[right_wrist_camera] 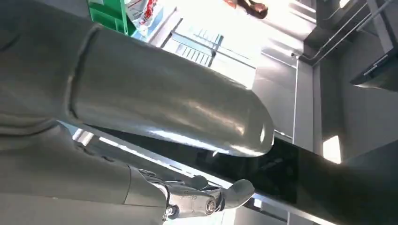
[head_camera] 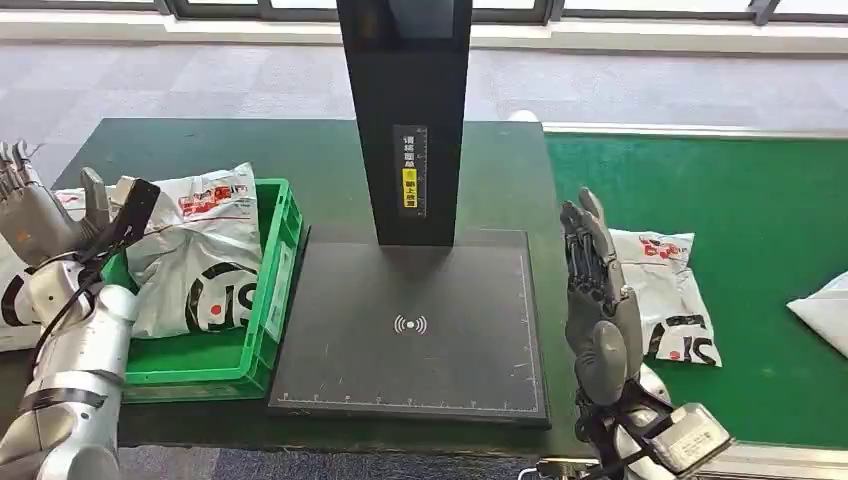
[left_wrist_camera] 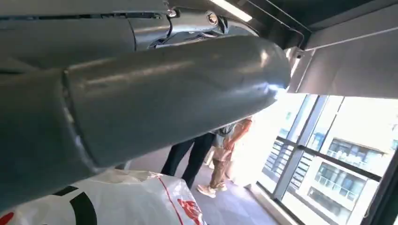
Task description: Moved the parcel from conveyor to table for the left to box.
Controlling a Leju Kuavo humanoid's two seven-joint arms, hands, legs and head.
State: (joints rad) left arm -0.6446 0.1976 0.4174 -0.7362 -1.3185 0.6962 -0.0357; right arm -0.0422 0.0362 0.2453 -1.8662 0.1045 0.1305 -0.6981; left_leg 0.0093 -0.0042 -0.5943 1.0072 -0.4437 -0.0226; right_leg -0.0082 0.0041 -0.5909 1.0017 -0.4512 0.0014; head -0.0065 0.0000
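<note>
Lettering in red and black marks the white crumpled parcel [head_camera: 672, 292] lying on the green conveyor [head_camera: 760, 250], just beside the empty, spread right hand [head_camera: 598, 300]. Left hand [head_camera: 35, 215] is released by the green box [head_camera: 262, 300]. Left wrist view: white bag [left_wrist_camera: 117, 199], red print unreadable.

Both hands raised and empty, fingers pointing up.

The right hand [head_camera: 598, 300] stands upright on its silver forearm, fingers straight and close together, thumb [head_camera: 603, 352] (thick, grey) tucked low beside the palm. The left hand [head_camera: 35, 215] is lifted at the left side, fingers apart and extended, its silver arm [head_camera: 70, 390] bent below it.
</note>
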